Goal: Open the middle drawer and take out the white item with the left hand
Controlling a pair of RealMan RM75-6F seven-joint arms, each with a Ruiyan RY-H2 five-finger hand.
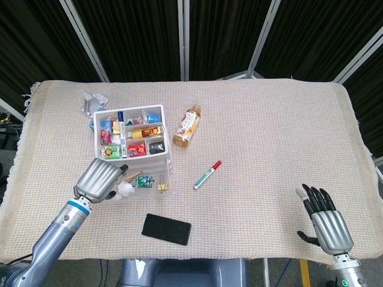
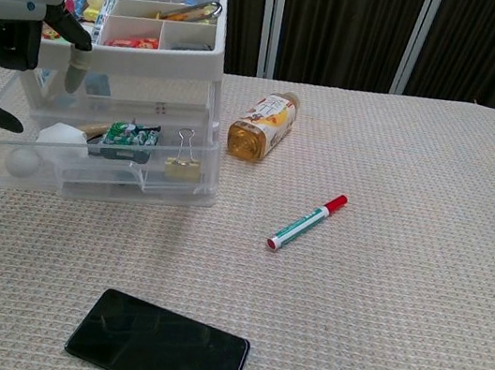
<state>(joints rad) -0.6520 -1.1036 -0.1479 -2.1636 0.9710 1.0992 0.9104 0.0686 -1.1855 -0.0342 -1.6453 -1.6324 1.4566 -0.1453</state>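
Observation:
The clear middle drawer [image 2: 115, 182] of the small white organizer [image 1: 133, 134] stands pulled out toward me. In it lie a white item [image 2: 62, 137], a green pack, a binder clip and a white ball. My left hand [image 1: 102, 179] hovers over the drawer's left end, fingers apart and pointing down, just above the white item [image 1: 125, 189]; it holds nothing. In the chest view the left hand [image 2: 13, 22] sits in front of the organizer's left side. My right hand [image 1: 327, 223] rests open near the table's front right corner.
A black phone [image 1: 166, 229] lies in front of the drawer. A red-capped marker [image 1: 207, 174] and a lying drink bottle [image 1: 187, 125] are to the organizer's right. A metal bracket [image 1: 93, 101] sits behind the organizer. A beige woven cloth [image 1: 275, 137] covers the table.

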